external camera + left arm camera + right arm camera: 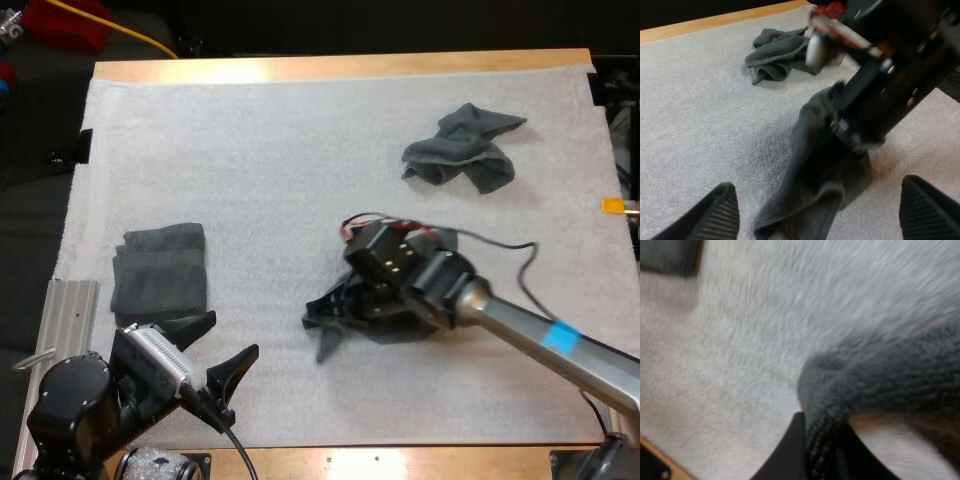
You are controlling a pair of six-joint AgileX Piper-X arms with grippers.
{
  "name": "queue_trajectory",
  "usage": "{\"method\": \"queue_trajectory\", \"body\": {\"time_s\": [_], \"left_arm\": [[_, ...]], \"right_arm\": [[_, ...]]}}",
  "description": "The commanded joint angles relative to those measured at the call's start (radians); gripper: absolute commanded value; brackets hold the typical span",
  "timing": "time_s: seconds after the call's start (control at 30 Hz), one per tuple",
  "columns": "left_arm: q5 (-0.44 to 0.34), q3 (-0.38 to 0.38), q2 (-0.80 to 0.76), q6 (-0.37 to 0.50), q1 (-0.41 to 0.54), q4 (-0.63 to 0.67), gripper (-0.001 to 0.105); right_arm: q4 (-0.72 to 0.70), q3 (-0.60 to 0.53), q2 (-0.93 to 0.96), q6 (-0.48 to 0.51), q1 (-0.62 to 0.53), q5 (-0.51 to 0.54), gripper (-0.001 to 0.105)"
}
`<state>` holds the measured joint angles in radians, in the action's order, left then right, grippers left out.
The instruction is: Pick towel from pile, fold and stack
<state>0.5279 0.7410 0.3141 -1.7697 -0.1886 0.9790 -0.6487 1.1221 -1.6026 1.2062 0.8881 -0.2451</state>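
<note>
My right gripper [328, 318] is shut on a dark grey-green towel [395, 322] near the mat's middle, and the towel bunches under the wrist. In the right wrist view the towel [885, 385] is pinched between that gripper's black fingers [790, 450]. From the left wrist view the held towel [810, 175] hangs down to the mat from the right arm. My left gripper [218, 348] stands open at the mat's front left, its fingertips [715, 215] wide apart. A folded towel stack [160, 268] lies just beyond it. A crumpled towel [462, 150] lies at the far right.
The white mat [280, 150] covers the wooden table [340, 66]. A metal rail [68, 320] lies off the mat's left front edge. The crumpled towel [777, 55] sits behind the right arm in the left wrist view.
</note>
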Motion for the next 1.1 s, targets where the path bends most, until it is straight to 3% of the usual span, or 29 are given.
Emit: {"method": "queue_trajectory", "body": {"time_s": [0.0, 0.17, 0.27, 0.4, 0.5, 0.83, 1.07], "left_arm": [[0.001, 0.009, -0.002, -0.005, -0.003, -0.004, 0.065], [0.001, 0.009, -0.002, -0.005, -0.003, -0.004, 0.065], [0.001, 0.009, -0.002, -0.005, -0.003, -0.004, 0.065], [0.001, 0.009, -0.002, -0.005, -0.003, -0.004, 0.065], [0.001, 0.009, -0.002, -0.005, -0.003, -0.004, 0.065], [0.001, 0.009, -0.002, -0.005, -0.003, -0.004, 0.065], [0.001, 0.009, -0.002, -0.005, -0.003, -0.004, 0.065]], "right_arm": [[0.038, 0.003, -0.02, -0.027, 0.001, -0.026, 0.001], [0.152, 0.003, -0.09, -0.105, 0.001, -0.05, 0.006], [0.219, 0.003, -0.111, -0.136, 0.001, -0.05, 0.021], [0.32, 0.003, -0.11, -0.136, 0.001, -0.05, 0.057], [0.377, 0.005, -0.095, -0.134, 0.001, -0.05, 0.07], [0.368, 0.005, 0.008, -0.13, 0.001, -0.043, 0.07], [0.123, 0.005, 0.111, -0.111, 0.001, 0.103, 0.07]]}}
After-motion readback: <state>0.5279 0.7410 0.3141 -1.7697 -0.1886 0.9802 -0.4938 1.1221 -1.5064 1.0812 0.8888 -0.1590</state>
